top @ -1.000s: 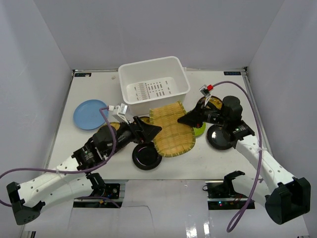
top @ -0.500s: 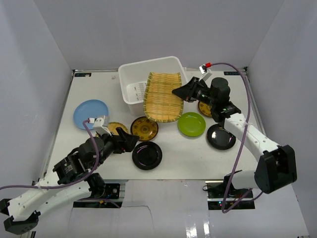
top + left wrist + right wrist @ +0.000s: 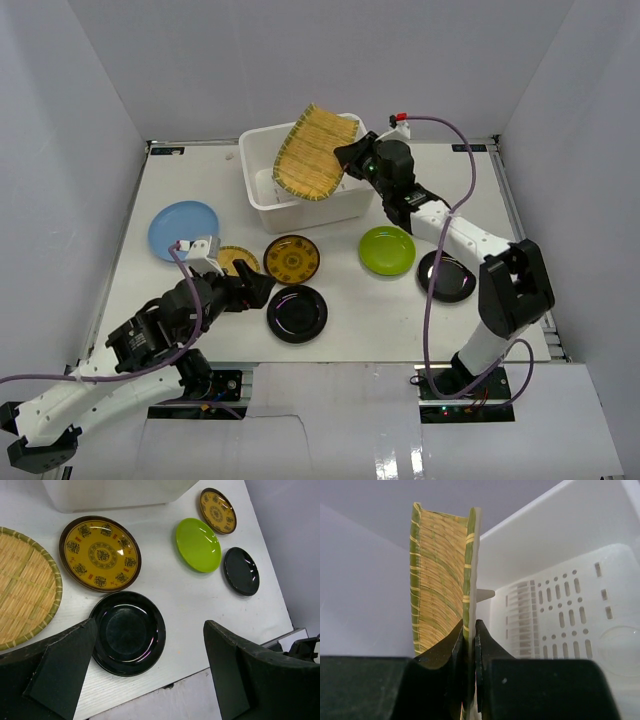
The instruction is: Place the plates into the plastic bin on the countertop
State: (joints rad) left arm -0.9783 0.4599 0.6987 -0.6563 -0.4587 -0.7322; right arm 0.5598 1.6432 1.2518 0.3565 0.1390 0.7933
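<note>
Right gripper point(image 3: 345, 155): clamped on the rim of a woven straw plate point(image 3: 312, 150); in the wrist view only a thin strip of rim is seen between the jaws.
Held plate: carried tilted, raised above the plastic bin point(image 3: 300, 208), over its far half; part of it appears to overhang the far rim.
Left gripper point(image 3: 150, 627): spread wide and empty, raised and angled toward the glossy black plate point(image 3: 127, 632) near the front of the table point(image 3: 180, 180).
Left on the table: gold-patterned plate point(image 3: 100, 553), second woven plate point(image 3: 22, 587), green plate point(image 3: 387, 250), blue plate point(image 3: 183, 230), another black plate point(image 3: 445, 275), another gold one point(image 3: 218, 511).
Bin contents: no plate is seen inside; the printed floor shows.
Risk, slip: judged likely if the wrist is swung sharply, since the hold is on the rim alone and the plate could pivot in the jaws.
Risk, rim strike: if released from this tilt, the plate's edge could catch the bin's lip and be tipped out behind.
Risk, drop height: a release from this height could make the light plate bounce or land propped on edge.
Risk, left side: the glossy plate lies flat; it could be pushed toward the front edge rather than lifted.
</note>
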